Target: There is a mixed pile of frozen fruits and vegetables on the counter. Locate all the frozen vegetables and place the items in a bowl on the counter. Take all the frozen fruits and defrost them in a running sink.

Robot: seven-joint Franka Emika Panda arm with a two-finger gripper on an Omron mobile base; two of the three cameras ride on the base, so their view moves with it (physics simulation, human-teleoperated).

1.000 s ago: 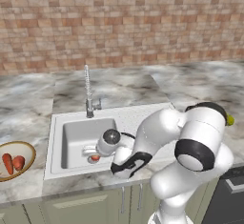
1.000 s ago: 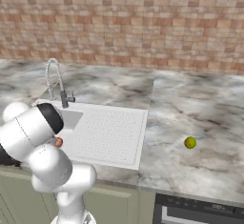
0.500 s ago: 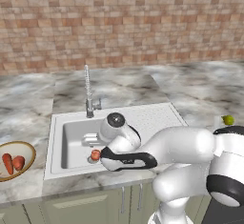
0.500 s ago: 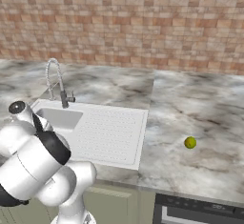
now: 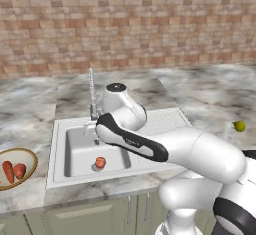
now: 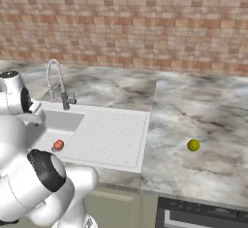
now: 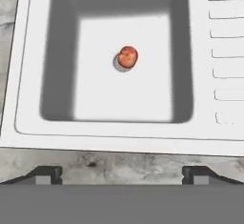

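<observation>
A red-orange ball lies alone on the floor of the sink basin, also visible in the left base view and the right base view. My gripper hangs high above the basin's near rim, open and empty, its fingertips wide apart. The yellow-green ball rests on the counter far right of the sink, seen too in the right base view. The bowl at the left holds two orange-red pieces.
A tall chrome spring-neck faucet stands behind the basin, close to my arm's upper joint. The dotted drainboard lies right of the basin. A brick wall closes the back of the counter. Pale green cabinet doors run below.
My hand has risen out of the basin, where it hung low beside the red-orange ball. The ball stays on the basin floor. The jaws remained open.
</observation>
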